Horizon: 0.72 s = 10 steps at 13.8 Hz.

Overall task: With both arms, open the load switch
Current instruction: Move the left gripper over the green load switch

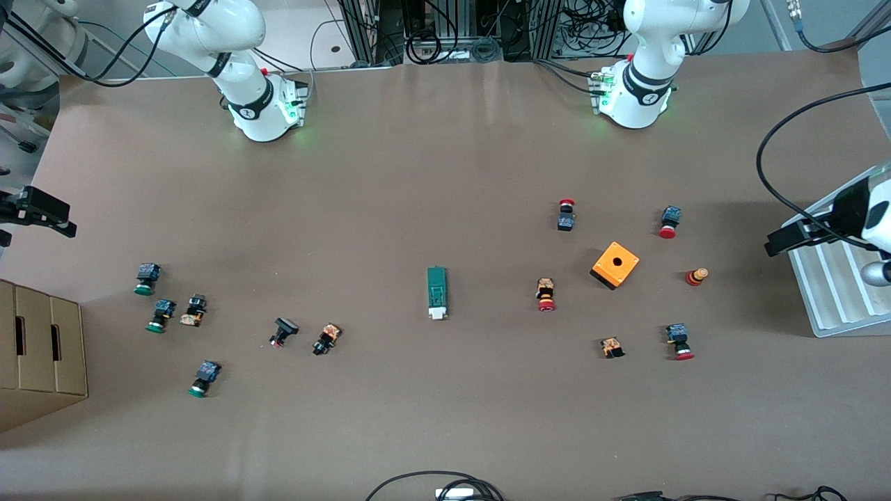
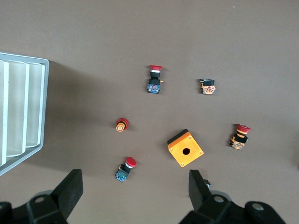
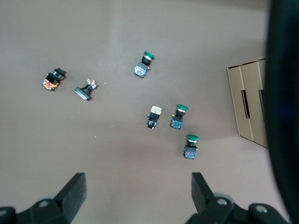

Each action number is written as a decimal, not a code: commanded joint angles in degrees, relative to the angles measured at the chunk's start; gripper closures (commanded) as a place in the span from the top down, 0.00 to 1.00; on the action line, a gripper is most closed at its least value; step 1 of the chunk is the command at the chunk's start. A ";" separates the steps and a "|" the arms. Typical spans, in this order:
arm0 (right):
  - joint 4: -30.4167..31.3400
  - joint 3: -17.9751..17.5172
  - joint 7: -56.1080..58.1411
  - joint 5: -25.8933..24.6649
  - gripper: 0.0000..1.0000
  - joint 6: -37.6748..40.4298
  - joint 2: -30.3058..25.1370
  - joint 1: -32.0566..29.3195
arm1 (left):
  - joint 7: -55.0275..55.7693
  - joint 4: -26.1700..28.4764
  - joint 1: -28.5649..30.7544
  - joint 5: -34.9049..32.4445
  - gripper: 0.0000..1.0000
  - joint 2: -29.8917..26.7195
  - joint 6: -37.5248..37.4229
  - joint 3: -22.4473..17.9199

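- The table (image 1: 445, 174) is a wide flat sheet of matte brown, smooth and faintly glossy near the arm bases.
- A cardboard box (image 1: 38, 348), plain tan with slot handles, sits at the right arm's end; a white ribbed tray (image 1: 832, 292) sits at the left arm's end.
- The left gripper (image 1: 793, 240), blocky black plastic, hangs over the tray's edge with its jaws spread wide and nothing between them; in its wrist view the orange box (image 2: 186, 148), a cube with a round hole, shows between the two fingers.
- The right gripper (image 1: 49, 214) hangs over the table's edge above the cardboard box, jaws equally wide and empty.
- The load switch (image 1: 437, 293), a slim green bar with a white block at the end nearer the front camera, lies flat mid-table, well apart from both sets of jaws.
- Small red-capped buttons (image 1: 546, 293) lie scattered round the orange box; green-capped buttons (image 1: 147, 278) lie nearest the right jaws.
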<state>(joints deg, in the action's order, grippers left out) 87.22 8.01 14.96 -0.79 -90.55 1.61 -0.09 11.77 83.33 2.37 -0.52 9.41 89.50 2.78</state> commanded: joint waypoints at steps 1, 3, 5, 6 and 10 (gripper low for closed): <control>0.23 0.16 0.07 1.23 1.00 -0.33 -0.11 0.09 | 0.53 -0.71 -1.40 -0.88 1.00 0.52 0.24 -0.06; 0.23 0.16 0.07 1.23 1.00 -0.33 -0.11 0.09 | 0.62 -0.62 -3.41 -1.23 1.00 0.53 0.24 -0.15; 0.23 0.16 0.07 1.14 1.00 -0.33 -0.11 0.09 | 0.80 -0.62 -6.13 -3.33 1.00 0.53 0.33 -0.15; 0.23 0.16 0.07 1.23 1.00 -0.33 -0.11 0.09 | 1.58 -0.54 -7.45 -4.74 1.00 0.53 0.41 -0.15; 0.23 0.16 0.07 1.14 1.00 -0.33 -0.03 0.09 | 8.09 0.17 -11.77 -5.01 1.00 0.61 1.91 -0.15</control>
<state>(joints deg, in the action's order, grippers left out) 87.22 8.01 14.96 -0.79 -90.55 1.64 -0.09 17.35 83.41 -7.94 -4.40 9.93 90.76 3.10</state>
